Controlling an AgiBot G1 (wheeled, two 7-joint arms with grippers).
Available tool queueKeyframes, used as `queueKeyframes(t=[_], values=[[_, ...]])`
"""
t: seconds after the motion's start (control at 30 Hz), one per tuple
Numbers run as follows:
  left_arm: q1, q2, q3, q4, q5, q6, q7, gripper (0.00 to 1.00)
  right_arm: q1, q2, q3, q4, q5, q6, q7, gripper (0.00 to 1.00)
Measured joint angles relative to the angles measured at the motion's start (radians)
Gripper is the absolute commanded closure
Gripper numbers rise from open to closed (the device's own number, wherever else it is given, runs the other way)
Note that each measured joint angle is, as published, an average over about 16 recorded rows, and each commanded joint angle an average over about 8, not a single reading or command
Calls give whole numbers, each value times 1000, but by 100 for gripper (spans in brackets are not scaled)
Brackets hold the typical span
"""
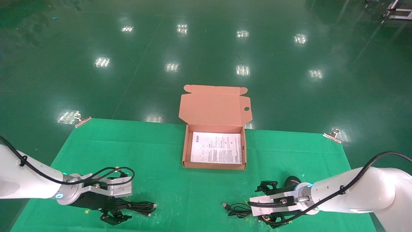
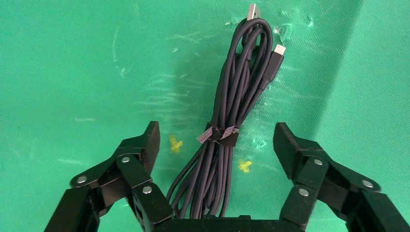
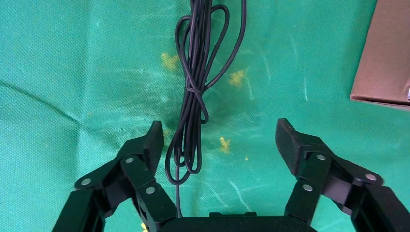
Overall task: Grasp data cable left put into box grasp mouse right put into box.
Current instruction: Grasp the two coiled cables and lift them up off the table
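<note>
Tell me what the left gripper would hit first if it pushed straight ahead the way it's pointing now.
Most likely the data cable. The left gripper is open, and the bundle lies between its fingers, running forward along the green cloth. How high the fingers sit above the cloth is unclear, so they might brush the cloth first.

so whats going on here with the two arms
Both arms are low over the green table, nothing grasped yet. The left gripper is open astride the data cable. The right gripper is open over the mouse cord; the mouse sits mostly hidden behind that arm. The box is open, with only a printed sheet inside.
</note>
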Motion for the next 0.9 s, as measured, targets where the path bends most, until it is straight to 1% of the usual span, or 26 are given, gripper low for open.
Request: queueKeyframes(t=[0.9], values=[[1,-1,4,-15,6,5,-7,100,0,6,3,10,7,-7,2,100]])
